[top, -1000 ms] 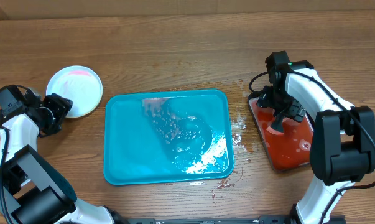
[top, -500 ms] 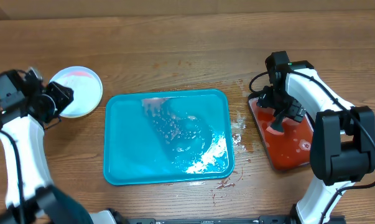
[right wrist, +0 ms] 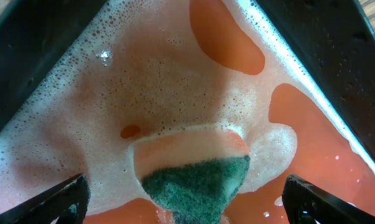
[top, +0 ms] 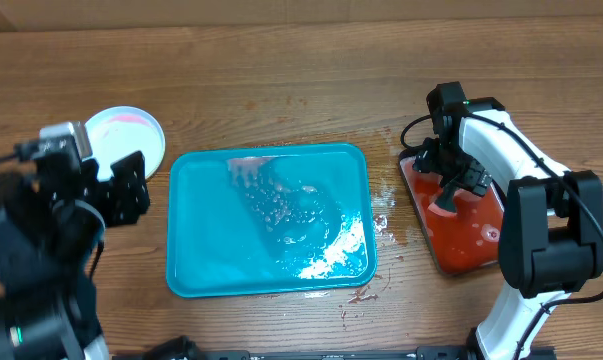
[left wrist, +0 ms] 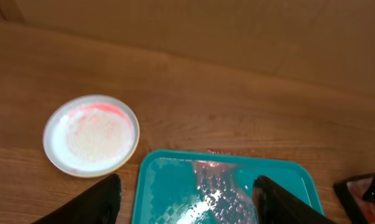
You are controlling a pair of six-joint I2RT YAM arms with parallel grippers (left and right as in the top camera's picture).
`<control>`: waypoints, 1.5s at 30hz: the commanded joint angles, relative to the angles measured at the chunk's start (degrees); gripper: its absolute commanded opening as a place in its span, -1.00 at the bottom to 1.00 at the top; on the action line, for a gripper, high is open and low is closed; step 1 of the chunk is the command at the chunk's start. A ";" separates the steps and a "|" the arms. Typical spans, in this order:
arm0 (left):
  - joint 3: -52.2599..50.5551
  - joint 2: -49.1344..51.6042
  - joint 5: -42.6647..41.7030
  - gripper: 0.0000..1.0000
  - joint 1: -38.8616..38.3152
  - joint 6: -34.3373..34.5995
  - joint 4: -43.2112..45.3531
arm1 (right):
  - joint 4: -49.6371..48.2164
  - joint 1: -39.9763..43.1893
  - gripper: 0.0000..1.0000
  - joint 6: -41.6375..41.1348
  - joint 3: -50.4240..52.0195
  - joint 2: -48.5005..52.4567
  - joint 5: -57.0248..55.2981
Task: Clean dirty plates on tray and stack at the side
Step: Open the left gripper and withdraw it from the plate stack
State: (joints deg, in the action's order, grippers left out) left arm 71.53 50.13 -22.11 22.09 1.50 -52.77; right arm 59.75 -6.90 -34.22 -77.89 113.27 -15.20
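Plates: one round pale plate [left wrist: 91, 135] is showing, lying on the tabletop [top: 281, 90] beyond the far-left corner of the tray and apart from it; its middle is carrying white bubbles and its far edge a pink tint. Whether others are lying under it cannot be told.
Tray: the turquoise tray [top: 206, 260] is sitting at the middle of the tabletop, holding no plates, with foamy water [top: 326, 255] pooling toward its near-right corner.
Left gripper: the left gripper [left wrist: 187, 186] is hanging high above the tabletop, looking down on the plate and the tray's far edge; its fingers [left wrist: 94, 205] are standing spread wide, holding nothing.
Right gripper: the right gripper [right wrist: 186, 183] is hovering low over the black tray [top: 486, 255] to the right of the turquoise one; its fingers [right wrist: 63, 202] are standing wide apart.
Sponge: a sponge [right wrist: 196, 177] with a green scouring face is lying in reddish, foamy liquid between the right fingers, touching neither.
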 commanded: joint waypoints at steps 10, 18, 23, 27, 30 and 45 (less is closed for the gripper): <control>0.52 -10.78 -0.70 0.99 -1.57 11.30 -2.93 | -0.15 -0.11 1.00 -0.04 0.04 -1.31 -0.17; 0.52 -9.88 7.61 1.00 -17.59 13.31 -2.58 | -0.13 -0.11 1.00 -0.04 0.04 -1.31 -0.20; 0.50 -9.64 19.54 0.99 -25.75 11.58 -0.33 | -0.15 -0.11 1.00 -0.04 0.04 -1.31 -0.20; 0.48 -9.38 20.22 0.99 -28.26 2.23 5.40 | -0.15 -0.11 1.00 -0.04 0.04 -1.31 -0.20; 0.48 -9.38 20.55 1.00 -28.22 0.17 8.55 | -0.13 -0.11 1.00 -0.04 0.04 -1.31 -0.20; -8.07 -9.99 18.99 1.00 -28.44 -1.68 29.57 | -0.15 -0.11 1.00 -0.04 0.04 -1.31 -0.20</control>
State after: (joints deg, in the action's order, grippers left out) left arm 68.95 41.23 -1.87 -6.02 1.04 -29.56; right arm 59.75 -6.90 -34.22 -77.89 113.27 -15.22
